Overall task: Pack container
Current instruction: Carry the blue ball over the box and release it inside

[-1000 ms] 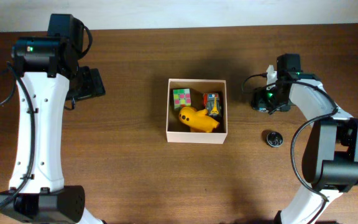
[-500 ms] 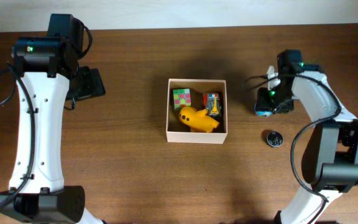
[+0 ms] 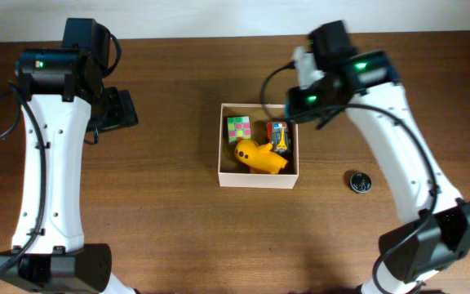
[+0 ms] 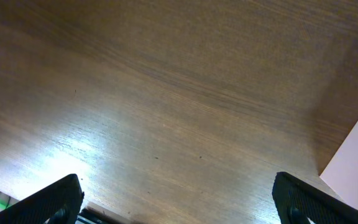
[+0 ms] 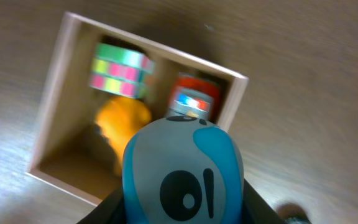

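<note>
The container (image 3: 257, 179) is a square white-walled box with a tan inside at the table's middle. It holds a green-and-pink cube (image 3: 237, 128), a yellow toy (image 3: 259, 157) and a small red and blue toy (image 3: 279, 136). It also shows in the right wrist view (image 5: 51, 99). My right gripper (image 3: 308, 98) hangs above the container's far right corner, shut on a blue and grey rounded toy (image 5: 182, 171) with a black eye mark. My left gripper (image 4: 179, 202) is open and empty over bare wood, far left of the container.
A small round black object (image 3: 359, 181) lies on the table right of the container. The container's pale wall (image 4: 356, 168) shows at the right edge of the left wrist view. The wall runs along the table's far edge.
My right arm has lifted the blue and grey toy from the table at the right and swung left to above the container's far right corner. The left arm has not moved.
</note>
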`<action>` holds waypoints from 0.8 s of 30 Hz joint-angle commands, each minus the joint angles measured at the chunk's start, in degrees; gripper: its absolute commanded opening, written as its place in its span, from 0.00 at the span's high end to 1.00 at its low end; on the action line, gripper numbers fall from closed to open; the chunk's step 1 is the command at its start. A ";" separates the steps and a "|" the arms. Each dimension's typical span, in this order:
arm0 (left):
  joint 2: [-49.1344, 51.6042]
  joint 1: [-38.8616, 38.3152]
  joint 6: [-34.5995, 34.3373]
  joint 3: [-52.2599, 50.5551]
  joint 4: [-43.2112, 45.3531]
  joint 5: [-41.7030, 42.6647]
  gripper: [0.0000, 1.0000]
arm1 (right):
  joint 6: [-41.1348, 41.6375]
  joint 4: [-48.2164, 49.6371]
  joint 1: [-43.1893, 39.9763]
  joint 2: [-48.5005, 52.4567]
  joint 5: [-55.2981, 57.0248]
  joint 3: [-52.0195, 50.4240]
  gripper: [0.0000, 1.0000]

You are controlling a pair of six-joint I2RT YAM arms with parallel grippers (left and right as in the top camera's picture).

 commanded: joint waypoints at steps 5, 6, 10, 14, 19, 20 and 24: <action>-1.14 0.20 0.70 0.72 0.11 0.17 0.01 | 4.83 5.60 5.03 6.10 0.07 -0.70 0.62; -1.14 0.20 0.70 0.72 0.11 0.17 0.01 | 4.81 6.32 5.42 7.39 0.07 -0.70 0.62; -1.14 0.20 0.70 0.72 0.11 0.17 0.01 | 4.94 8.09 6.03 11.45 0.07 -0.68 0.55; -1.14 0.20 0.70 0.72 0.11 0.17 0.01 | 4.92 8.92 5.97 13.20 0.28 -0.68 0.44; -1.14 0.20 0.70 0.72 0.11 0.17 0.01 | 4.70 9.38 5.95 12.00 0.50 0.52 0.36; -1.14 0.20 0.70 0.72 0.11 0.17 0.01 | 4.72 9.22 5.95 11.56 0.50 0.85 0.35; -1.14 0.20 0.70 0.72 0.11 0.17 0.01 | 4.72 8.52 6.01 10.01 0.46 1.22 0.20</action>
